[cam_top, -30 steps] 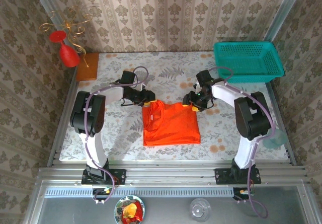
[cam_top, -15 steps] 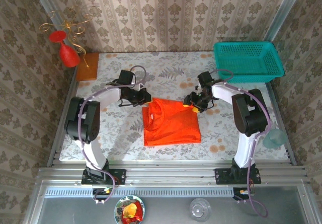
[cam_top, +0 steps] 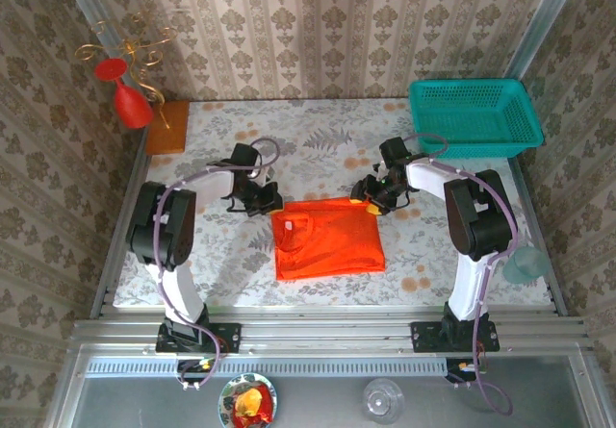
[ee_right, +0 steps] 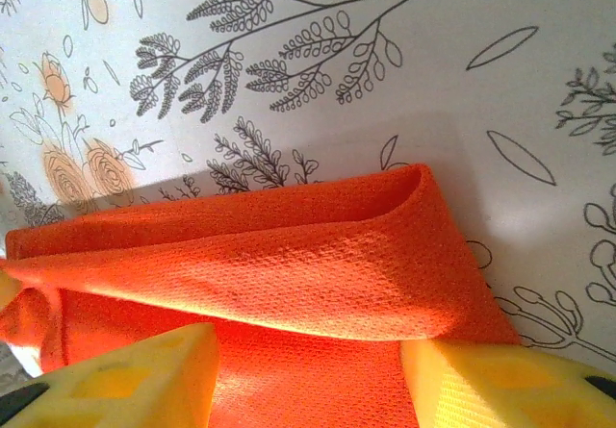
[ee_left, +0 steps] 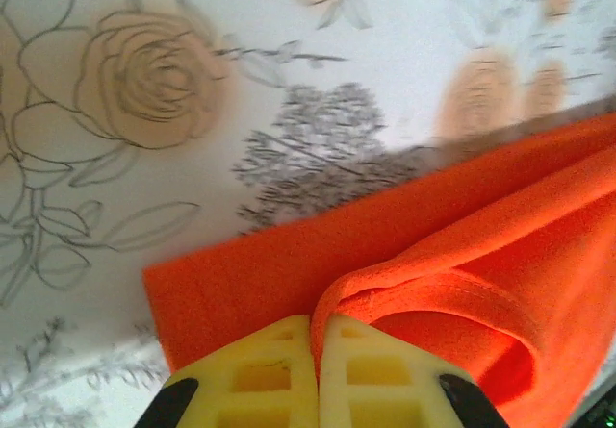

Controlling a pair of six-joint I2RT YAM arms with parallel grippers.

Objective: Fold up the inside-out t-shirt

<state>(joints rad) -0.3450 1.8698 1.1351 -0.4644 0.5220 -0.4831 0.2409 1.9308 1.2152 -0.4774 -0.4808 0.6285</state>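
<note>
The bright orange inside-out t-shirt (cam_top: 327, 243) lies folded into a rough rectangle in the middle of the flowered table (cam_top: 318, 139). My left gripper (cam_top: 270, 202) is at the shirt's far left corner. In the left wrist view its yellow fingers (ee_left: 260, 370) are shut on a thin hemmed fold of the t-shirt (ee_left: 443, 255), meeting at the left gripper (ee_left: 317, 322). My right gripper (cam_top: 372, 203) is at the far right corner. Its jaws stand apart over the t-shirt (ee_right: 318, 255), so the right gripper (ee_right: 308, 356) is open, with a rolled fold just beyond its fingertips (ee_right: 144, 375).
A teal basket (cam_top: 474, 115) stands at the back right. An orange-brown wooden block (cam_top: 166, 127) and a red goblet-shaped ornament (cam_top: 130, 103) are at the back left. A clear cup (cam_top: 526, 264) sits on the table near its right edge. A bowl (cam_top: 248, 401) and a glass (cam_top: 383, 399) lie below the front rail.
My left gripper has shut on the shirt's far left edge and drawn it left and slightly nearer, pulling the far edge straight. The right gripper has stayed in place.
</note>
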